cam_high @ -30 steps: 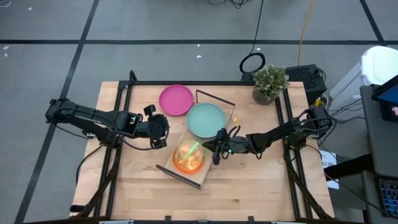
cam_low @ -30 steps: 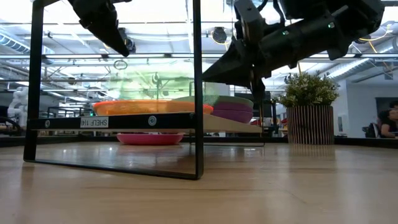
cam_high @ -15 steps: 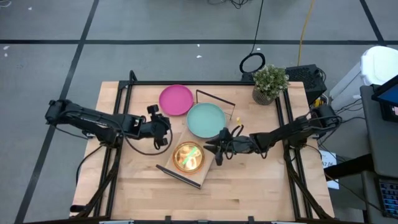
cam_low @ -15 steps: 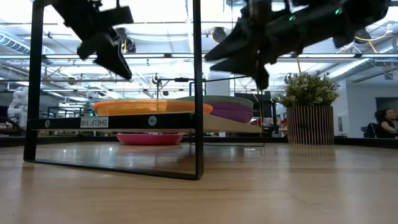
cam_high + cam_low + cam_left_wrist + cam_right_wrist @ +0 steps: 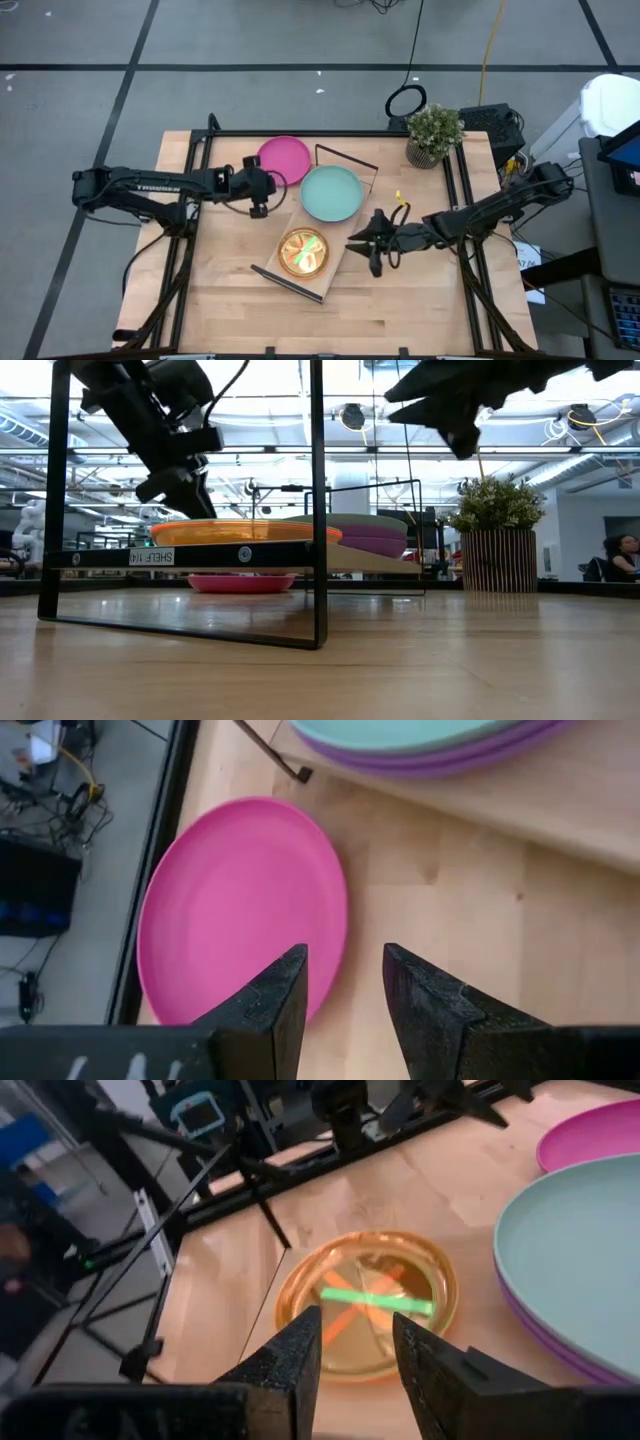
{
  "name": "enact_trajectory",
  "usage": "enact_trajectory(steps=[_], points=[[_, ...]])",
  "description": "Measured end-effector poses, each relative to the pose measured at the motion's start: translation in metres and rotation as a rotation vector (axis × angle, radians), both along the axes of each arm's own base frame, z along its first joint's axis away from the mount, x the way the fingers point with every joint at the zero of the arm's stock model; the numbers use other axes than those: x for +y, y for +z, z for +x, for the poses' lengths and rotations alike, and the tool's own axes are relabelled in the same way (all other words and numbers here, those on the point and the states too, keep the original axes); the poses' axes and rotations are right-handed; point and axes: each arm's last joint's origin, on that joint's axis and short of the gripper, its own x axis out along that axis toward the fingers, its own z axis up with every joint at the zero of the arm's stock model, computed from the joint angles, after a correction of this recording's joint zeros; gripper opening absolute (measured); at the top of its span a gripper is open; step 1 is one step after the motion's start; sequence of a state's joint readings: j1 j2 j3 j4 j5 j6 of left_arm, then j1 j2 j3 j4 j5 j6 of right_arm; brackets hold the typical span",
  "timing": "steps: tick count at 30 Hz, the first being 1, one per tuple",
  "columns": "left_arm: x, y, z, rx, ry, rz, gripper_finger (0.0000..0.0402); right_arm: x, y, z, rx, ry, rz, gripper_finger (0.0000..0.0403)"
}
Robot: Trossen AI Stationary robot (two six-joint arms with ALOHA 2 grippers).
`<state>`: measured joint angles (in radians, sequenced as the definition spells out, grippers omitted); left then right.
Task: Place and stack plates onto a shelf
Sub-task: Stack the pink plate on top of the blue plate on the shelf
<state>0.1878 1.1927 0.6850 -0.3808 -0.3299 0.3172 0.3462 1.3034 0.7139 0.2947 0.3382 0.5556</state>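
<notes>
Centre of the high view: a long light-wood shelf (image 5: 322, 233) with thin black metal end frames, bearing one smooth round mint-green plate (image 5: 331, 193) stacked on a purple plate (image 5: 470, 752), plus a glossy translucent orange plate (image 5: 303, 251) showing lime and orange-red strips. Upper centre: one matte magenta plate (image 5: 283, 159) flat on the bare tabletop (image 5: 400, 310). Left gripper (image 5: 257, 196) beside the magenta plate, right gripper (image 5: 368, 245) just right of the shelf, each with fingers narrowly parted, holding nothing.

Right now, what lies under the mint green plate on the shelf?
A purple plate lies directly under the mint green plate; only its rim shows. Below both is the shelf. Whether another plate hides between them cannot be seen.
</notes>
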Motion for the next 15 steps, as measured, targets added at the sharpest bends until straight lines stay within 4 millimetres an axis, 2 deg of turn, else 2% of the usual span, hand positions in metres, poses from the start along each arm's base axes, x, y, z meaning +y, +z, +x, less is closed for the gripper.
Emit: enact_trajectory(steps=[7,15], points=[[0.021,-0.003,-0.005,0.064,-0.074,0.009,0.0138,0.005,0.008,-0.012,0.008,0.042,-0.026,0.011],[0.045,-0.034,0.001,0.246,-0.109,0.019,0.0138,0.005,0.01,-0.013,0.002,0.055,-0.056,0.011]])
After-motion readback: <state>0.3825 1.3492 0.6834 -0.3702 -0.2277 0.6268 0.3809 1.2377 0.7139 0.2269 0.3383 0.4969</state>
